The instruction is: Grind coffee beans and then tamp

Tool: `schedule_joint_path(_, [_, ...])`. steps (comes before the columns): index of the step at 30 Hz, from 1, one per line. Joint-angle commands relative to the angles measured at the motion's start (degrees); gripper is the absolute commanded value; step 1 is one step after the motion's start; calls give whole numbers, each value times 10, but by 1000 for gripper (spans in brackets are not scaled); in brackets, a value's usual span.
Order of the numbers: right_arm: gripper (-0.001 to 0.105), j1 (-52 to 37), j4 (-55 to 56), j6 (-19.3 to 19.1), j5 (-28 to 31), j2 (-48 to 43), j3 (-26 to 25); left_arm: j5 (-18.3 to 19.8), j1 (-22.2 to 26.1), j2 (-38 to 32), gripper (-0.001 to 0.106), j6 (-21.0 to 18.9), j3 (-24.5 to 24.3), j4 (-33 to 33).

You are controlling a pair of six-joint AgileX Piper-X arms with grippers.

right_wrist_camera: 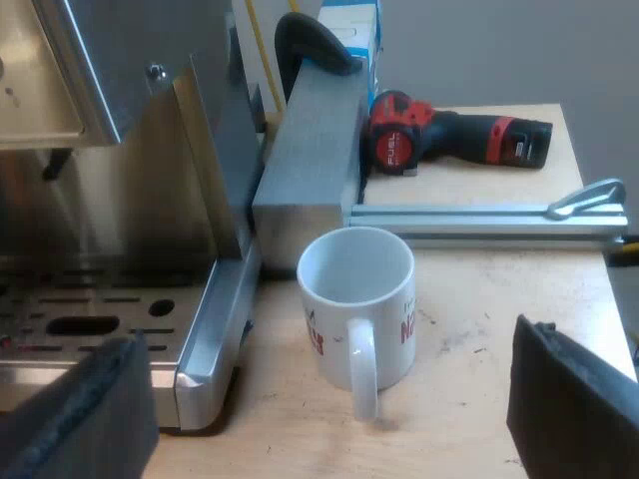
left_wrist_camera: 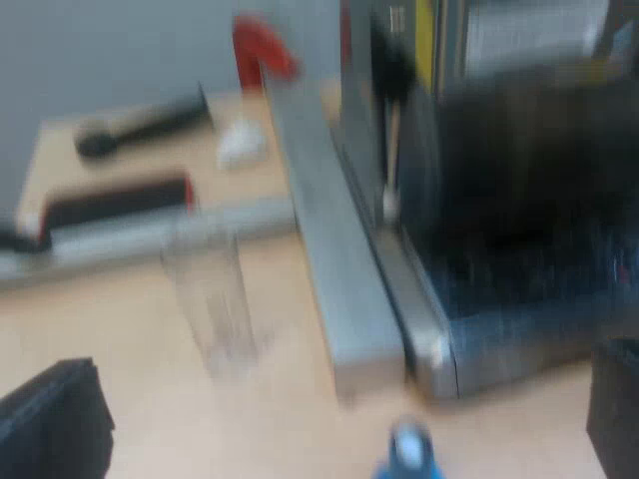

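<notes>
One blue tamper (left_wrist_camera: 407,451) sits on the wooden table (left_wrist_camera: 120,339) near the steel machine's (left_wrist_camera: 519,249) corner, close to the left gripper (left_wrist_camera: 334,399), whose fingers are spread wide and hold nothing. A clear glass (left_wrist_camera: 210,299) stands upright nearby. The right gripper (right_wrist_camera: 334,384), likewise spread and empty, hangs over a white, red-lettered mug (right_wrist_camera: 354,289) just beside the machine's drip tray (right_wrist_camera: 100,324).
</notes>
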Motion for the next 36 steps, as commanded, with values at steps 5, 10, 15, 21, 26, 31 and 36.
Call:
schedule_joint_path(5, [74, -1, -62, -1, -5, -26, 53, -4, 1, -79, 105, -8, 28, -129])
schedule_joint_path(10, [74, -1, -69, -1, -5, -26, 85, -2, 1, -79, 105, -8, 66, -133])
schedule_joint_path(15, [74, -1, -69, -1, -5, -26, 108, 0, 1, -79, 105, -8, 98, -129])
schedule_joint_path(21, [74, -1, -67, -1, -5, -26, 145, 0, 1, -79, 105, -8, 131, -109])
schedule_joint_path(26, [74, -1, -54, -1, -5, -26, 160, 0, 1, -79, 105, -8, 143, -115])
schedule_joint_path(31, [74, -1, -28, -1, -4, -26, 165, 0, 1, -79, 105, -6, 143, -115])
schedule_joint_path(36, [74, -1, -28, -1, -4, -26, 165, 0, 1, -79, 105, -6, 143, -115])
